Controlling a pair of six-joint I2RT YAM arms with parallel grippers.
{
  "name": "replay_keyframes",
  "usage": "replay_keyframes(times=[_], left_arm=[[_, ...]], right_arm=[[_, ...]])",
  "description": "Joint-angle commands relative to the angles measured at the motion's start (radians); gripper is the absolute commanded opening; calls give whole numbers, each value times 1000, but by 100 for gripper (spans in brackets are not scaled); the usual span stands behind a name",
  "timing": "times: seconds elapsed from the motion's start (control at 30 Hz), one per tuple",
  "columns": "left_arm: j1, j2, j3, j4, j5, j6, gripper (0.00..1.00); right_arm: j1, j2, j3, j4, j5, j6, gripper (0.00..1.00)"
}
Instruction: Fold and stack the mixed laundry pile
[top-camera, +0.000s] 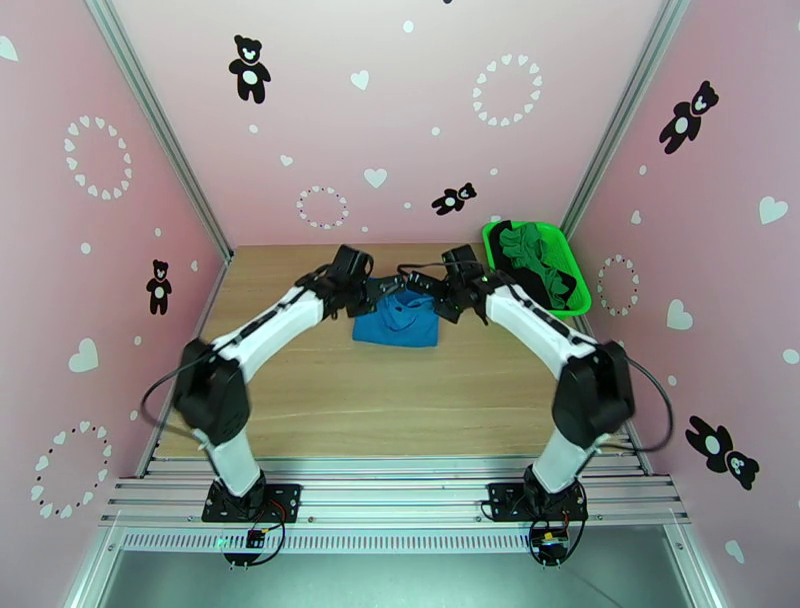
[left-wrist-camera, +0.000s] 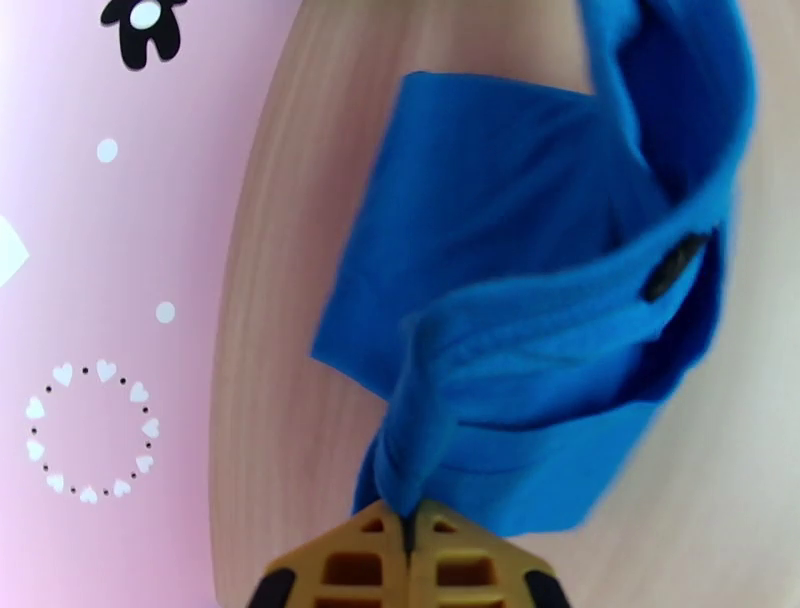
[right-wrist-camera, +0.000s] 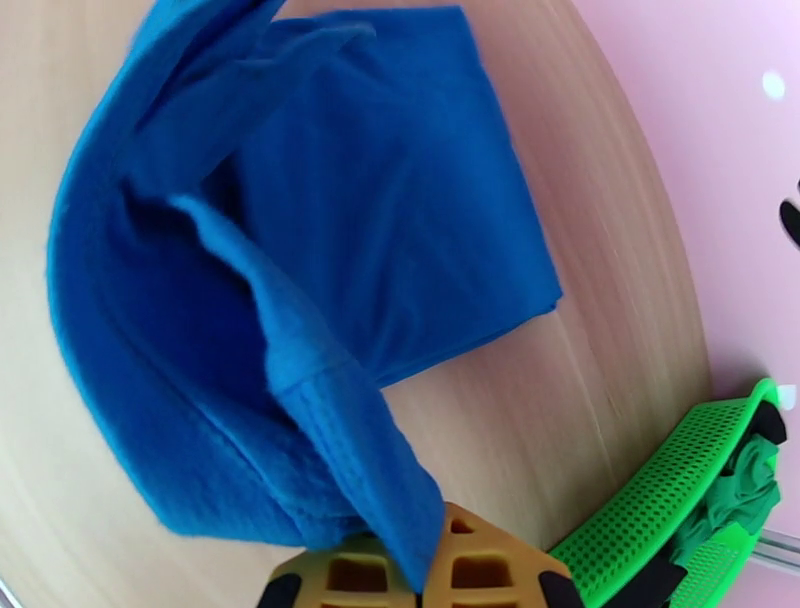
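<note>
- Pinching a bunched edge of the blue shirt (left-wrist-camera: 520, 300), the left fingers (left-wrist-camera: 370, 548) are clenched tight, with cloth wedged in the seam between their tan tips.
- The right fingers (right-wrist-camera: 475, 560) are clenched on another fold of the same shirt, and the cloth drapes over their tips.
- Seen from above, the left fingers (top-camera: 372, 293) grip the shirt's (top-camera: 397, 325) far left part and the right fingers (top-camera: 437, 296) its far right part.
- The shirt sits toward the far middle of the bench (top-camera: 400, 410).
- Its lower layer lies flat on the wood as a rough rectangle, while the held edge, with a dark button on it, is raised above that layer.
- A basket (top-camera: 578, 285) stands at the bench's far right corner, well apart from the shirt.
- The green garment (top-camera: 520, 243) and the black garment (top-camera: 552, 275) lie crumpled together inside it.
- In the right wrist view the basket's mesh wall (right-wrist-camera: 650, 495) is just right of the fingers, with green cloth (right-wrist-camera: 745, 482) bulging over it.
</note>
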Motion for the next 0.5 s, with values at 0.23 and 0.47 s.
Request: replay_keyframes(times=[0.23, 0.47], left_arm=[[50, 349, 415, -110, -21, 19, 0], [62, 521, 596, -134, -66, -19, 3]], right_arm=[[-55, 320, 287, 12, 45, 92, 0], [-71, 465, 400, 16, 49, 161, 20]])
